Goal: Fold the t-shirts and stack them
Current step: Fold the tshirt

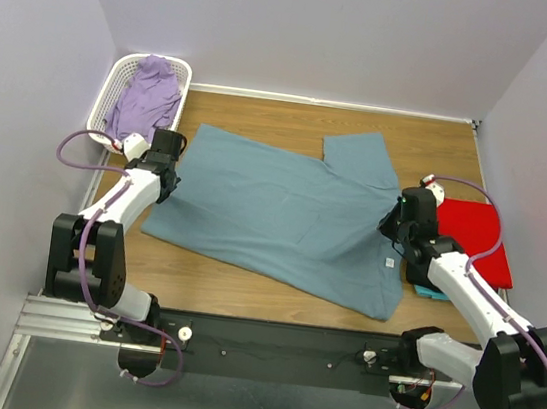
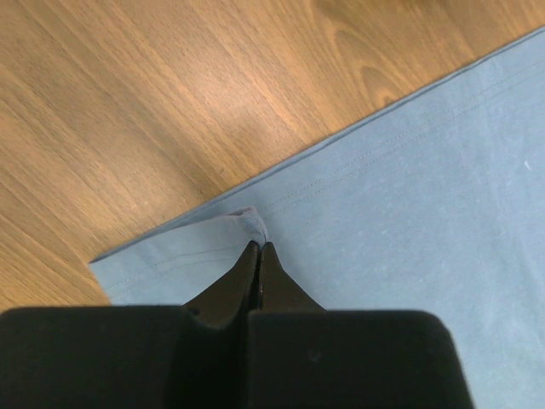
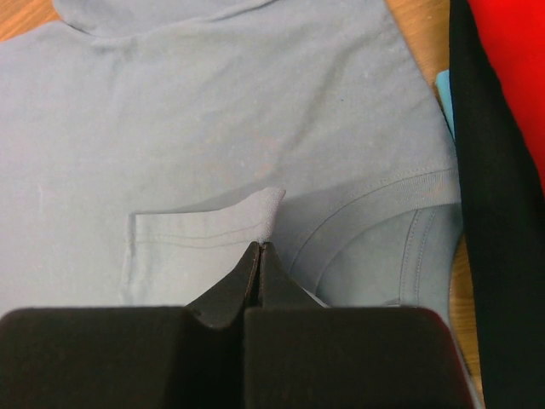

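tabletop (image 1: pixel 265 113): left gripper (image 2: pixel 259 247), right gripper (image 3: pixel 260 249) pinch blue-grey t-shirt (image 1: pixel 282 216) (both closed)

The top external camera hangs above and behind the rig, facing down from far enough to hold the whole table (image 1: pixel 265 113) and the blue-grey t-shirt (image 1: pixel 283 206). Each of the 2 wrist cameras sits just behind its own claw, looking along the fingers from very near: past the left claw (image 2: pixel 260 249) show the shirt's hem and bare wood, past the right claw (image 3: pixel 260 249) its chest pocket (image 3: pixel 196 243), with the red t-shirt (image 3: pixel 511 51) off to the claw's right. All 3 views share the blue-grey t-shirt.
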